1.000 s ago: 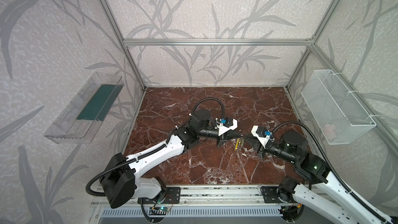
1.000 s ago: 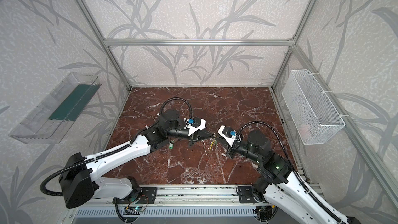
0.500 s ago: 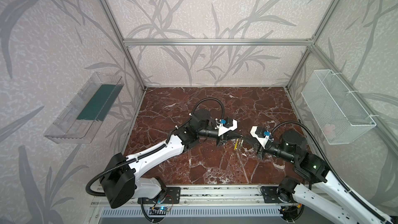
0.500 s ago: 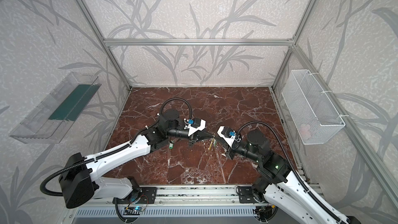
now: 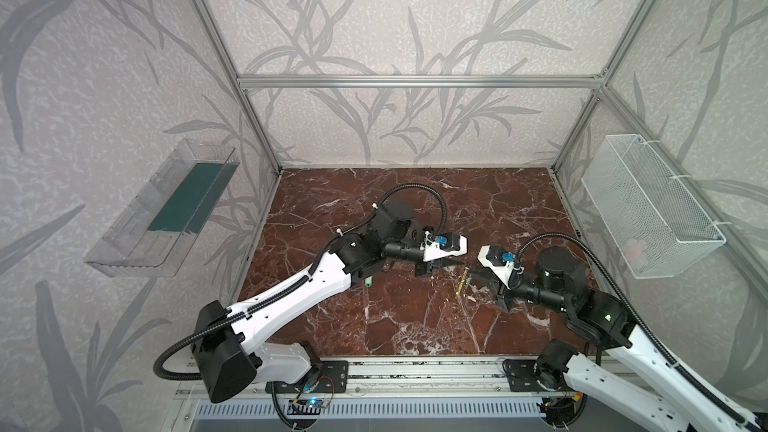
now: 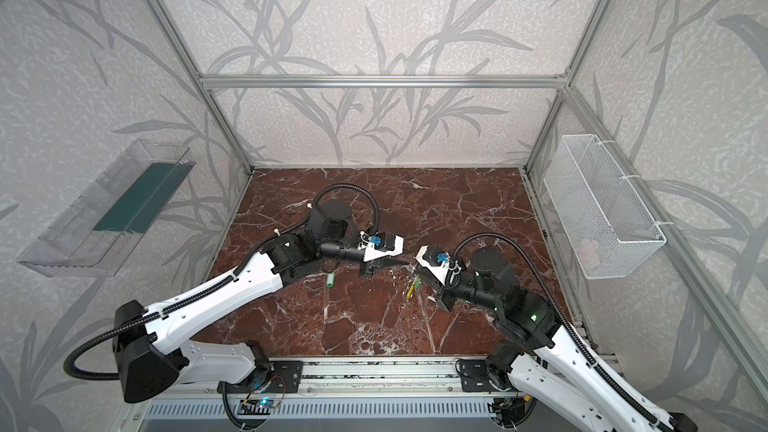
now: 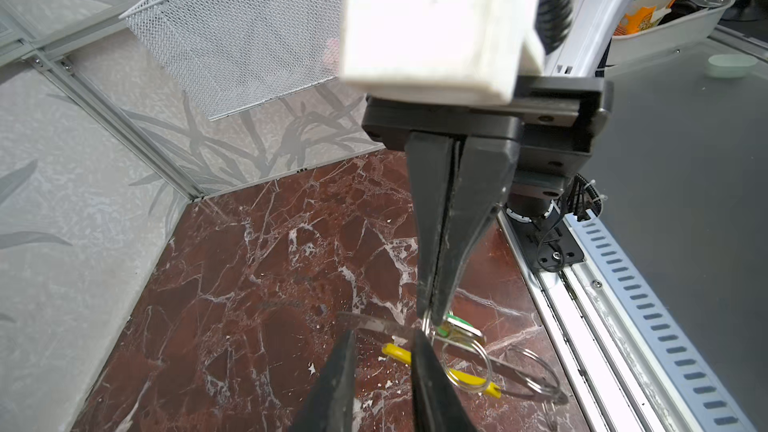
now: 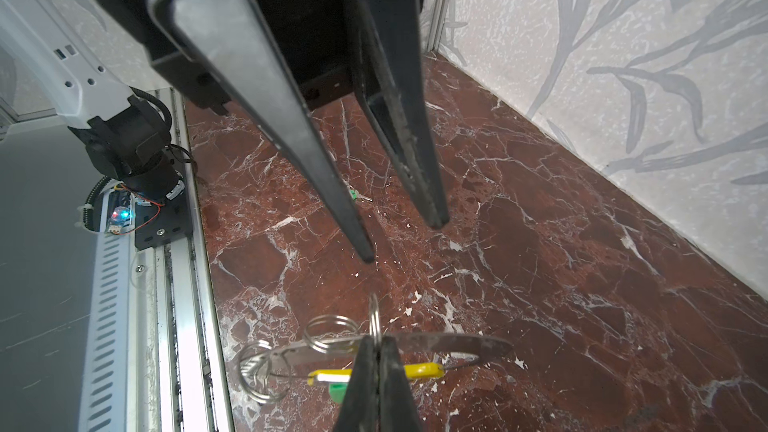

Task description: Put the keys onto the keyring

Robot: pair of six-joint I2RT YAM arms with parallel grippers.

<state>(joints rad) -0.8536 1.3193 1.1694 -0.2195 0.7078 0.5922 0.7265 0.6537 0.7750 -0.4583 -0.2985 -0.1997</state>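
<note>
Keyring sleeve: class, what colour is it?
Yellow. The keyring sleeve shows best in the right wrist view.

We see the keyring (image 8: pixel 457 342), a flat grey band with a yellow sleeve (image 8: pixel 419 369) on one stretch, pinched in the closed tips of the right gripper (image 8: pixel 377 351) where a small wire ring (image 8: pixel 374 313) crosses it. More wire rings (image 8: pixel 329 333) hang from the band. The first key (image 7: pixel 451 323), with its green tag, hangs just beside the sleeve. The second key (image 6: pixel 329 280) lies flat on the marble floor (image 6: pixel 457 218), well apart from the keyring, its green tag plain in both top views.
</note>
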